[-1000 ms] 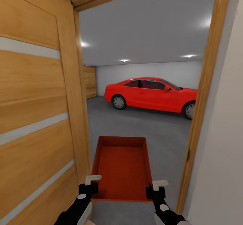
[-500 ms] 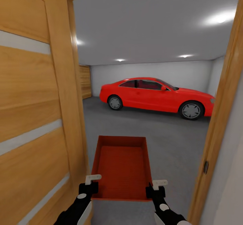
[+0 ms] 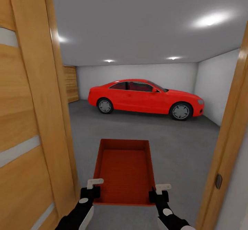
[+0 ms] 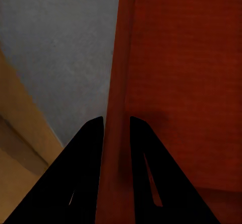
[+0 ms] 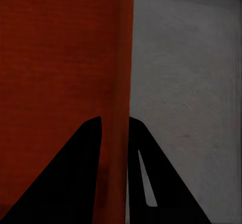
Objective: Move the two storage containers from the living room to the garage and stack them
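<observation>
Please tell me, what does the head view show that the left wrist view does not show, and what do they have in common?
Head view alone: the red car parked by the far white wall, the ceiling lights, the right pincer on the container's right wall, and the right door frame.

Left wrist view alone: a close look at the left pincer, one finger on each side of the container's left wall.

Both: the red-orange storage container, the grey concrete floor and the wooden door beside it.
</observation>
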Robot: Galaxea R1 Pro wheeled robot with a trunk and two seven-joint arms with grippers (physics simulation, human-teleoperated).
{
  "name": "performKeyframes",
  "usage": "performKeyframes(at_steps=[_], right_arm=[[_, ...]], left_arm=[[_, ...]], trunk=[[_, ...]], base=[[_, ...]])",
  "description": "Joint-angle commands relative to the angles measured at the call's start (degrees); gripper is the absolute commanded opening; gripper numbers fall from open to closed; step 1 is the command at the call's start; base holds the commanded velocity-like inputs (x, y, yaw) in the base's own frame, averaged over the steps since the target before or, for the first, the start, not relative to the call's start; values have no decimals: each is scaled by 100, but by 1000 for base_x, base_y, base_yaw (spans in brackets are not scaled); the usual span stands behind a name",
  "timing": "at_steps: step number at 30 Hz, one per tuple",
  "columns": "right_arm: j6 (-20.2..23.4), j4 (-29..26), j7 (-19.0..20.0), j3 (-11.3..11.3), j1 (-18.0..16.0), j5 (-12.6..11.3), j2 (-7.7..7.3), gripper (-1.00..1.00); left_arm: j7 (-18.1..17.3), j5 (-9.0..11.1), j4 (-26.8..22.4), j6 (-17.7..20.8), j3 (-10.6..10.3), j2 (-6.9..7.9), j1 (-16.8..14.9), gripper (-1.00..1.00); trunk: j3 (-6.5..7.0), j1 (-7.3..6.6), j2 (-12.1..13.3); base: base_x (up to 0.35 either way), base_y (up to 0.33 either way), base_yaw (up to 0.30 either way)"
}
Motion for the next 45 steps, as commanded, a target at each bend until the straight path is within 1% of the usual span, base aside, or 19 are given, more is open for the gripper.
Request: performKeyframes(at_steps=[1,10,28,36,45], right_arm=[[-281,-26,-81,-177,-13,7,-1,-100],[-281,-26,-83,-177,-14,7,-1,-100],[-281,-26,-81,-177,-14,7,-1,-100],[-281,-26,-81,-177,-14,7,-1,-100],[-281,-26,-81,-177,-14,7,-1,-100]], left_arm=[[133,69,98,30,-28,54,1,-100],[166,68,89,-6,-28,54,1,-100],[204,69,36,-9,-19,45,1,-100],[204,69,38,26,-27,45,1,-100],[170,69,46,30,-28,45,1,-100]], trunk=[[-9,4,-7],[-9,4,-7],[-9,4,-7],[-9,4,-7],[-9,4,-7]], base=[[300,170,-254],[276,151,-254],[11,5,-248],[4,0,-53],[169,150,-1]])
